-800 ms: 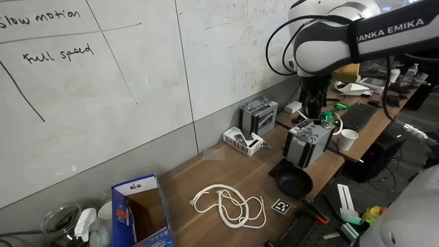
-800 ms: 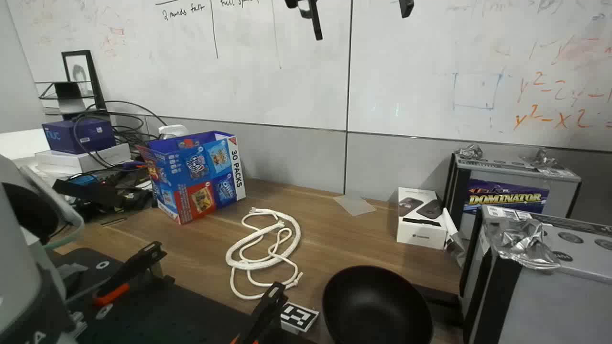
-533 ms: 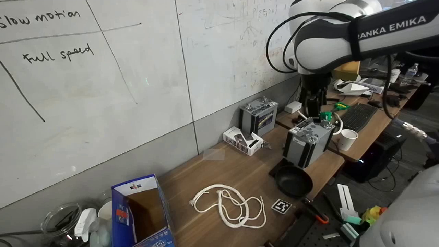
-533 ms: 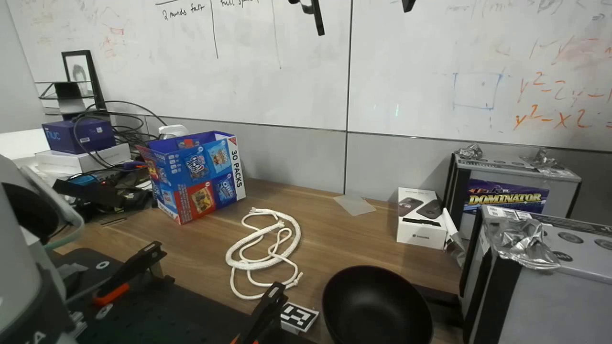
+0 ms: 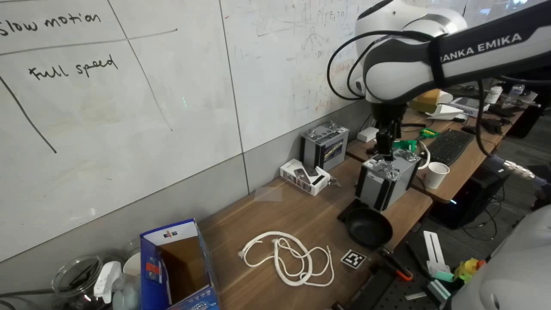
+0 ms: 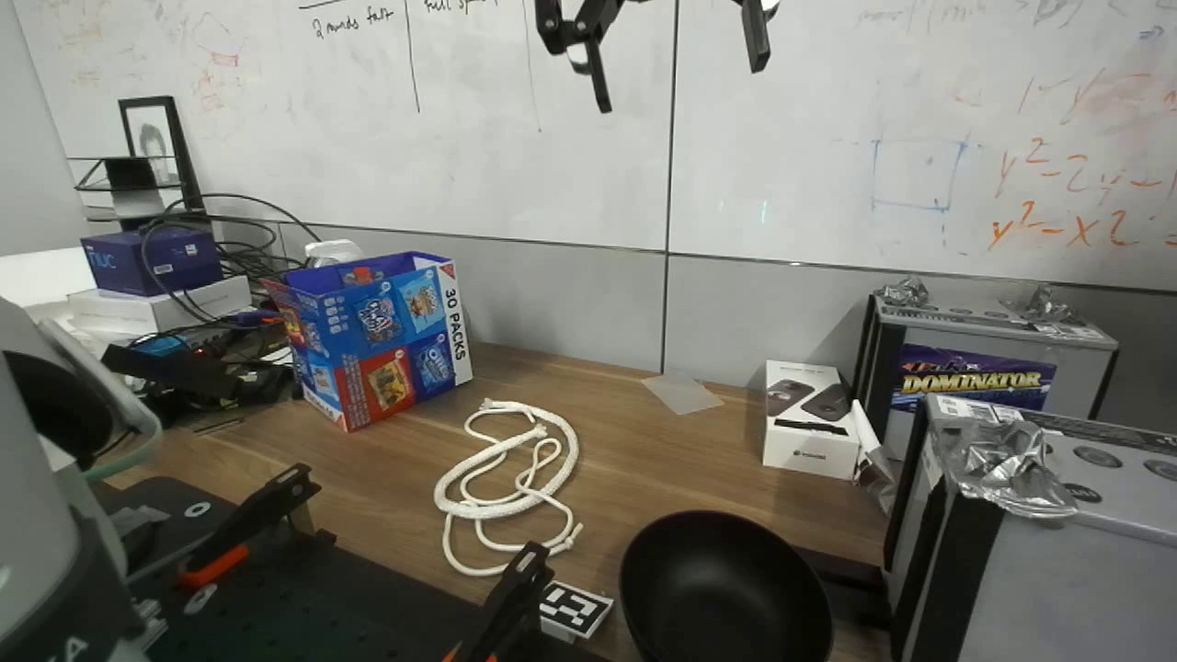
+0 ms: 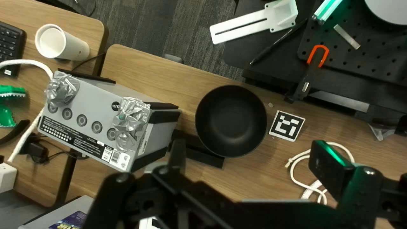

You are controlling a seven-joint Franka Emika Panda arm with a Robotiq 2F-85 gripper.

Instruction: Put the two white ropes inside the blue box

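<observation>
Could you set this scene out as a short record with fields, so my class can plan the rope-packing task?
Task items: two white ropes, blue box
Ropes: one thicker, one thinner, loosely looped and overlapping on the wooden table
Box: upright, top open
Status: both ropes outside the box
Robot: gripper raised above the table, jaws wide apart, nothing held
Others: round black vessel, printed marker card, two grey device boxes, white printed box

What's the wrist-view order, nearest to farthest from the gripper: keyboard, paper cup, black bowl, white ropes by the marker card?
1. Black bowl, roughly below the open gripper
2. White ropes, right, partly hidden
3. Paper cup, upper left
4. Keyboard, far left edge
</observation>
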